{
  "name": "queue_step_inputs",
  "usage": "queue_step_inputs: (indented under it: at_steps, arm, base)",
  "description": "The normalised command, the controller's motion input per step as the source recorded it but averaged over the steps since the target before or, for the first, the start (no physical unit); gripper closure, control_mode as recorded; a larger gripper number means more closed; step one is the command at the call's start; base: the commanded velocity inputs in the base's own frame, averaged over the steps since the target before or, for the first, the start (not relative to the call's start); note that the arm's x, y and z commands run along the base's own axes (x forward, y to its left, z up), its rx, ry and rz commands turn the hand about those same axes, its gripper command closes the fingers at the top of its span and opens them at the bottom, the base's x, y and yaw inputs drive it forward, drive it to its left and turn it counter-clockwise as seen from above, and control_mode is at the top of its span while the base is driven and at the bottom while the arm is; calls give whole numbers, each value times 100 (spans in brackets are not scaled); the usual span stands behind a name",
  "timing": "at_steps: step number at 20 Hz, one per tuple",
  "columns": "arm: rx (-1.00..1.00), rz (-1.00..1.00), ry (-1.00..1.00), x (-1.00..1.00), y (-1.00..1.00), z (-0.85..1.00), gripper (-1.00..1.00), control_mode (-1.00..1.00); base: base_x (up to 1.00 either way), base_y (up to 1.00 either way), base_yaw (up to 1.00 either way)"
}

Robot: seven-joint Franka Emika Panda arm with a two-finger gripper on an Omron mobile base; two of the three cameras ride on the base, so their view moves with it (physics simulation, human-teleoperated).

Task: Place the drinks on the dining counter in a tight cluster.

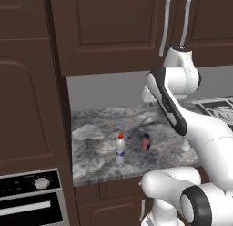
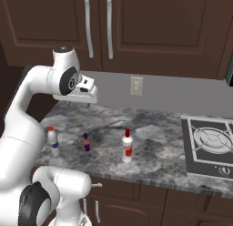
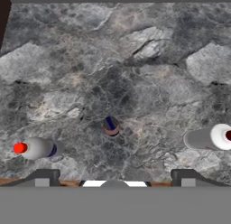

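Hand view: our claw point(image 3: 114, 177) looks straight down on the grey marbled counter point(image 3: 135, 60), its two dark fingertips point(image 3: 43, 177) set wide apart with nothing between them. In the right base view the claw point(image 2: 78, 102) hangs high over the rear of the counter point(image 2: 154, 125), well above the bottles and touching none.

Directly under the claw in the hand view we see the short pinkish-red bottle point(image 3: 111, 126) from the top. The clear bottle with red cap point(image 3: 37, 148) lies toward the left edge of that view, the wider white bottle point(image 3: 210, 137) toward the right edge. All three stand upright and well apart in a rough row near the front edge of the counter.

Right base view, left to right: clear bottle point(image 2: 53, 141), pinkish-red bottle point(image 2: 85, 142), white bottle point(image 2: 127, 146). A cooktop point(image 2: 211, 145) sits at the right end. Dark brown cabinets point(image 2: 132, 29) hang above.

Left base view: the clear bottle point(image 1: 119, 150) stands left of the pinkish-red bottle point(image 1: 145, 143); an oven point(image 1: 29, 200) shows at lower left.
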Motion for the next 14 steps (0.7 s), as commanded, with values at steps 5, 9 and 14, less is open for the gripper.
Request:
queue_step_inputs:
  at_steps: [5, 9, 14]
  arm:
    - [0, -23, 0, -44, -79, -10, -100, -100]
    - [0, -32, 3, -34, -98, -14, -100, -100]
    - [0, -22, -1, -26, -69, -17, -100, -100]
  base:
    - [0, 0, 0]
    - [0, 0, 0]
    - [0, 0, 0]
